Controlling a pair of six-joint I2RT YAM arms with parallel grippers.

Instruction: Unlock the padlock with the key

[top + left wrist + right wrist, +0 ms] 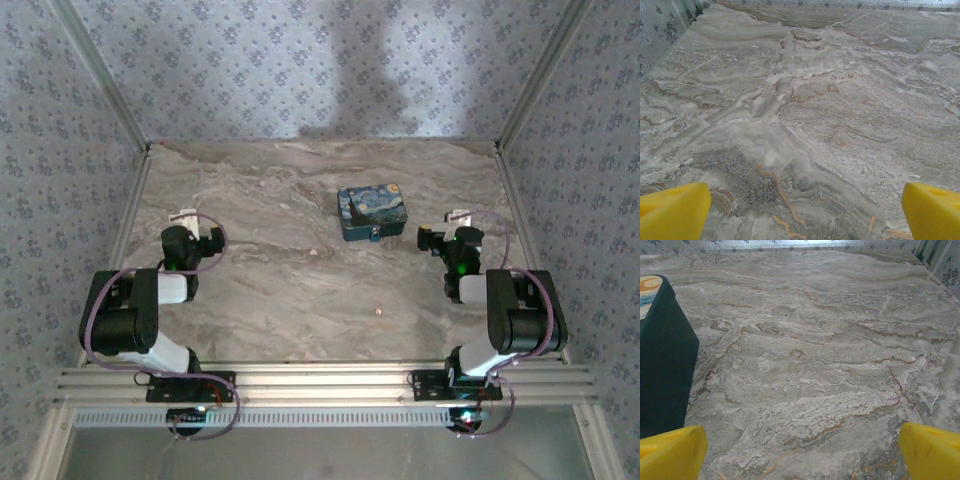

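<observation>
The left end effector (801, 212) is held released, its yellow fingers (672, 210) spread wide, with nothing but bare counter (805, 115) between and ahead of them. The right end effector (800, 452) is likewise released and nothing is gripped. Both are judged to be parked in a ready pose, drawn back near their own bases, so that the middle of the counter is left free for a first reach.

Just ahead and to the left of the right end effector a painted blue box (662, 365) is set, its dark side wall close by the left finger. From above its lid is seen shut, so what is kept inside cannot be told. A tiny object at the box's near face is taken to be the padlock (375, 237). It appears to be hung on the clasp, which would explain why the lid is held down, though it is too small for certainty. Behind and to the left of the right end effector, well apart from both arms, a pale speck taken to be the key (378, 312) is lying on the counter. Neither has yet been picked up.
</observation>
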